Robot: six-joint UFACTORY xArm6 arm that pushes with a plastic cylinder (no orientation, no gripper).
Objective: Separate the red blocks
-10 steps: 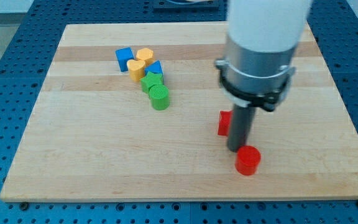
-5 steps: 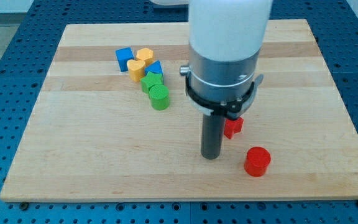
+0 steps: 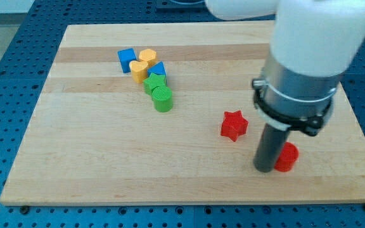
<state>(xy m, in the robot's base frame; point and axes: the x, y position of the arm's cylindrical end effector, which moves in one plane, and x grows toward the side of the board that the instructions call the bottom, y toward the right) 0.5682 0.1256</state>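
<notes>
A red star block (image 3: 234, 125) lies on the wooden board (image 3: 94, 158), right of its middle. A red cylinder block (image 3: 288, 158) lies near the view's bottom right, partly hidden behind my rod. My tip (image 3: 264, 169) rests on the board against the cylinder's left side, below and to the right of the star. The two red blocks are apart, with my rod between them.
A cluster sits at the view's upper left: a blue cube (image 3: 127, 59), two yellow blocks (image 3: 147, 56) (image 3: 139, 69), a second blue block (image 3: 159, 68), a green star (image 3: 154, 82) and a green cylinder (image 3: 163, 99). The arm's wide body (image 3: 309, 57) hides the board's upper right.
My tip moved from the left of the red blocks to the right, ending against the red cylinder. The cylinder slid right. The red star is now in full view.
</notes>
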